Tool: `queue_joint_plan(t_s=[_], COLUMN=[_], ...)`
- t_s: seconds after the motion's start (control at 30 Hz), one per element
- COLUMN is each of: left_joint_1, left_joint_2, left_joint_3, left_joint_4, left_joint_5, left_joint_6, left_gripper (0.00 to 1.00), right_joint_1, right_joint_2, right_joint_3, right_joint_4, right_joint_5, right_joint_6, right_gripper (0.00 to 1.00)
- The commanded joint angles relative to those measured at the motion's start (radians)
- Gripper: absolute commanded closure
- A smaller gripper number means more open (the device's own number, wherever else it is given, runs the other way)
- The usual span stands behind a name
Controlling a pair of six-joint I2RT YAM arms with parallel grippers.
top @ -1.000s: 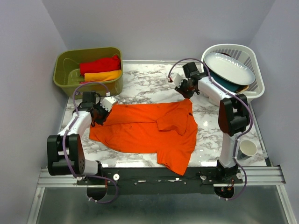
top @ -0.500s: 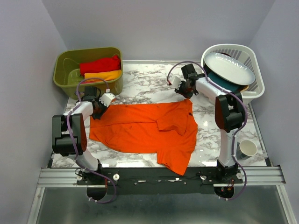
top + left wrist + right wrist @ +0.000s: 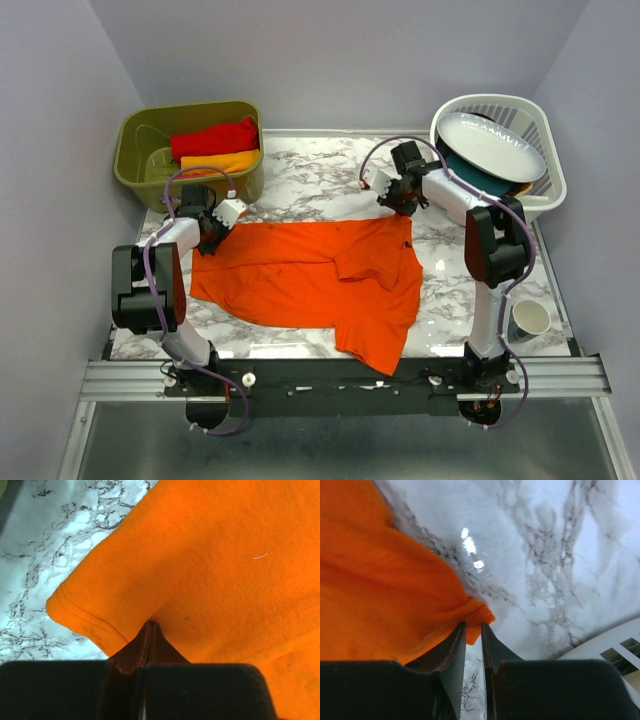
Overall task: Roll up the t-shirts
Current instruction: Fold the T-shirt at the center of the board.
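Observation:
A vivid orange t-shirt lies spread on the marble table, with one part folded over at its right side. My left gripper is at its far left corner. In the left wrist view the jaws are pressed together, with the orange cloth puckered at their tips. My right gripper is at the far right corner. Its jaws stand a narrow slit apart, with the bunched corner of the shirt caught at the tips. A red t-shirt and a yellow-orange one lie folded in the green bin.
The olive-green bin stands at the back left, just behind my left gripper. A white basket at the back right holds a white plate and a teal dish. A paper cup stands near the right arm's base.
The left arm has swung its elbow away from its base, with the gripper staying at the shirt's corner. The right gripper has shifted slightly at its corner and its jaws have narrowed.

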State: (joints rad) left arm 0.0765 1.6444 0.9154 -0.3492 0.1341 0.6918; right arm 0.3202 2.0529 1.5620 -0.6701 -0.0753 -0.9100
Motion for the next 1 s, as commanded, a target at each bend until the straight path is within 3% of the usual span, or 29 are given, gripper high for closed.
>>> queue_joint_plan(t_s=[0.0, 0.17, 0.33, 0.67, 0.83, 0.97], left_joint_1=[0.003, 0.006, 0.046, 0.074, 0.074, 0.075], left_joint_2=[0.018, 0.015, 0.006, -0.046, -0.152, -0.257], left_joint_3=[-0.042, -0.064, -0.09, -0.066, -0.017, 0.001], left_joint_4=[0.013, 0.026, 0.058, 0.044, -0.061, -0.158], left_joint_5=[-0.025, -0.059, -0.128, -0.117, 0.031, 0.154], left_joint_6=[-0.005, -0.003, -0.018, -0.08, -0.084, -0.054], left_gripper=[1.0, 1.0, 1.0, 1.0, 0.98, 0.88], right_joint_1=[-0.004, -0.004, -0.009, -0.017, -0.017, -0.012], right_joint_2=[0.003, 0.075, 0.116, 0.152, 0.079, -0.04], right_joint_3=[-0.025, 0.065, 0.113, 0.191, 0.271, 0.196], right_joint_4=[-0.039, -0.072, -0.069, -0.118, -0.187, -0.197], right_joint_5=[-0.015, 0.015, 0.163, 0.22, 0.123, 0.008], right_joint_6=[-0.026, 0.005, -0.001, 0.074, 0.147, 0.163], right_gripper=[0.74, 0.74, 0.75, 0.76, 0.75, 0.65])
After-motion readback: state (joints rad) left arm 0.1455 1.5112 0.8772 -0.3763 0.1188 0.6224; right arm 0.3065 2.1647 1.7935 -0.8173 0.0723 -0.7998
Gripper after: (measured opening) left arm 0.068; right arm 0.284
